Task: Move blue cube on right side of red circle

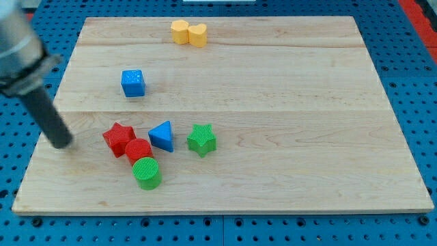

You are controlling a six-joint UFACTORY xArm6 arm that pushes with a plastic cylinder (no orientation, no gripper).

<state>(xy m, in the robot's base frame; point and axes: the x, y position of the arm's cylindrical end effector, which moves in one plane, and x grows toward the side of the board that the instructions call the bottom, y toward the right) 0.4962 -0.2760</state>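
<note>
At the left edge of the frame, my tip rests on the wooden board, just left of the red star. It is a plain dark rod, so there is nothing to open or close, and it holds nothing and touches no block.

The blue cube sits alone in the upper left of the frame, well apart from my tip and above the cluster. The red circle, a short cylinder, lies lower down, touching the red star at its upper left and the green circle below it. The blue triangle sits just to its upper right, with the green star further right.

The risk, as I judge it, is crowding: the spot right of the red circle is nearly filled by the blue triangle, so a pushed cube could knock the triangle or shift the red circle itself. A push off the cube's centre could also spin it away.

The blocks look like ridged, matte plastic or foam; the board is pale, smooth planks. Two yellow blocks touch at the top centre.
</note>
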